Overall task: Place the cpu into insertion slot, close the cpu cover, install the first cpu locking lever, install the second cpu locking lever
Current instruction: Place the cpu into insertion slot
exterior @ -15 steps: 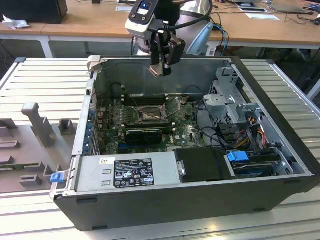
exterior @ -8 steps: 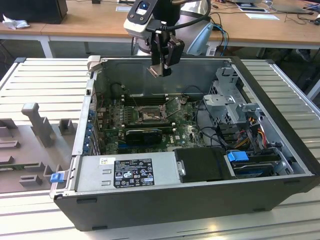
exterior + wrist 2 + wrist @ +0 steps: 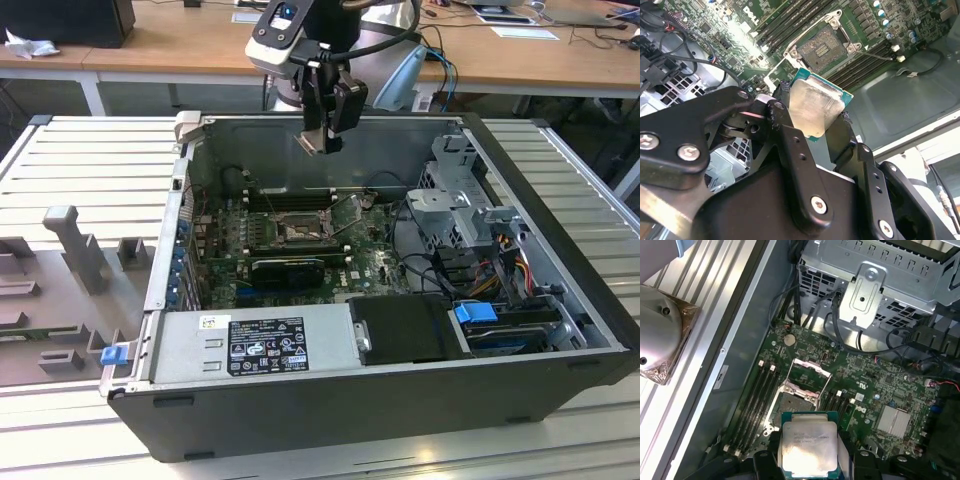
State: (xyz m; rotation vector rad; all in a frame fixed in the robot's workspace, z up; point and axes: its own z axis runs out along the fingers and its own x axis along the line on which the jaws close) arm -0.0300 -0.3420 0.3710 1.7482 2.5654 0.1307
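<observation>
Well above the insertion slot [image 3: 796, 402], claw [image 3: 815, 117] clamped on the cpu [image 3: 809, 447], one edge hidden between the fingers [image 3: 790, 135].

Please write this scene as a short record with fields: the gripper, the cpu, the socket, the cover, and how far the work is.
gripper: the gripper hangs above the open computer case, shut on the cpu
cpu: the cpu is held in the air, apart from the motherboard, its metal top showing in both wrist views
insertion slot: the insertion slot is empty, its contact field bare
cpu cover: the cpu cover is swung open, off the slot
work: cpu not yet placed
</observation>
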